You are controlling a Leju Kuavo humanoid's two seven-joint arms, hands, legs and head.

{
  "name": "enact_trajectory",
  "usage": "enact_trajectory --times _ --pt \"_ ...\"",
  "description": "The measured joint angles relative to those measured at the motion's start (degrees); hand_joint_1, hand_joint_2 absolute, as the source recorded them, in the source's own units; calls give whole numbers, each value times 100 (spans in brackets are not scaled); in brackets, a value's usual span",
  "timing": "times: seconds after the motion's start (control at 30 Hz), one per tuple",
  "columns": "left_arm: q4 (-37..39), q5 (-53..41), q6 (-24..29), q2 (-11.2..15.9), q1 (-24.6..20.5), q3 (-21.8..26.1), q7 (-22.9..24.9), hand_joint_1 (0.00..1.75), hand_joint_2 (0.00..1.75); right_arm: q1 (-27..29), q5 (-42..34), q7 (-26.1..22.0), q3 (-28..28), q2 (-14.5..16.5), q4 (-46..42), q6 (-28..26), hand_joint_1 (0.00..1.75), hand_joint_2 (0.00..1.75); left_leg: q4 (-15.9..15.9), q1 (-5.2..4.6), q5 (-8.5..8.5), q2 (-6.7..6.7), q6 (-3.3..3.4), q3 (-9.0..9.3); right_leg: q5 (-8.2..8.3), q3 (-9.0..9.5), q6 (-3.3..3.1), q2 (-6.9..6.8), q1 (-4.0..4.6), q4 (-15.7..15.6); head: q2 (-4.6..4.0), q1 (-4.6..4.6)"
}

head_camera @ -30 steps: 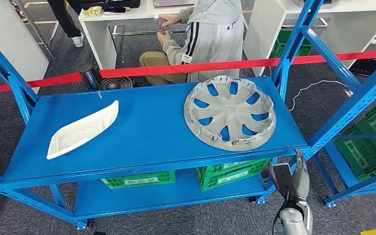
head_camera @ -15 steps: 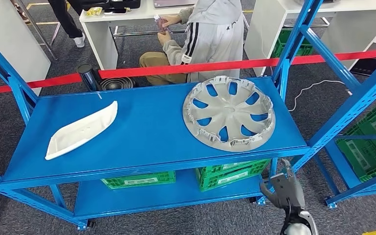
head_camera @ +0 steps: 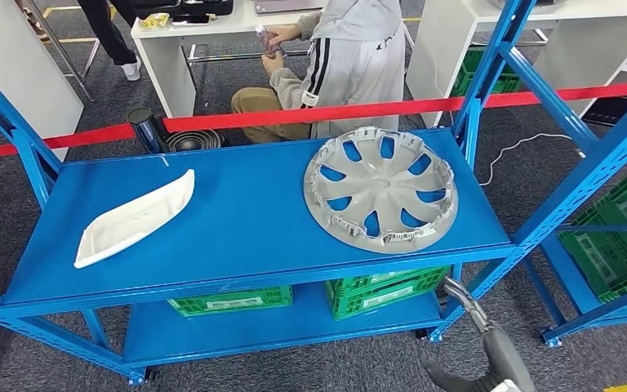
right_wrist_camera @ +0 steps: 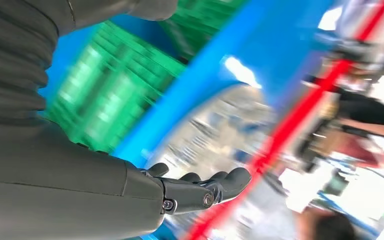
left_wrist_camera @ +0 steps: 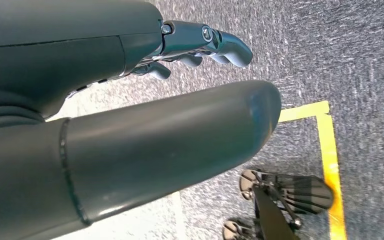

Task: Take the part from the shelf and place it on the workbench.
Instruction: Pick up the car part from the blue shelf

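Plainly the thing to watch is where the right hand (right_wrist_camera: 180,192) sits against the hubcap (head_camera: 381,190). The hubcap lies flat on the right half of the blue shelf (head_camera: 245,220), inner face up, its near rim just inside the shelf's front edge; being round, it has no long axis to line up with, so any stretch of rim would serve. From the head view the right arm (head_camera: 494,359) comes up from below, off the shelf's front right corner, lower than the shelf top and to the right of the hubcap. So the hubcap lies up, forward and a little to the left of that hand. In the blurred right wrist view the fingers (right_wrist_camera: 230,181) are spread and hold nothing, with the hubcap's pale face beyond them, apart from it. The left hand (left_wrist_camera: 200,45) hangs over grey carpet, fingers loosely extended and empty, nowhere near the shelf. I'd judge the right hand much the nearer, and the reach only beginning: it must rise above the shelf edge before it can close on the near right rim. A white tray (head_camera: 136,218) lies well apart on the shelf's left half.
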Motion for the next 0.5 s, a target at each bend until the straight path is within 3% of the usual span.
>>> enact_trajectory --times 0.2,0.37,0.5 --pt "2 7 -2 -96 -9 68 -70 0 0 -70 -70 -139 202 -256 -607 -478 0 175 0 0 0 1 2 20 2 21 3 2 -1 0 0 -1" --pt "2 -18 -2 -185 -13 96 29 0 0 -312 531 -282 565 -590 -791 -1811 0 175 0 -2 0 11 2 31 5 27 6 11 -1 0 0 -1" --pt "3 -7 -8 -278 -9 120 46 0 0 -657 1274 -61 999 -1114 -831 -2831 0 175 1 -2 1 8 2 35 5 34 7 10 -1 0 0 -1"
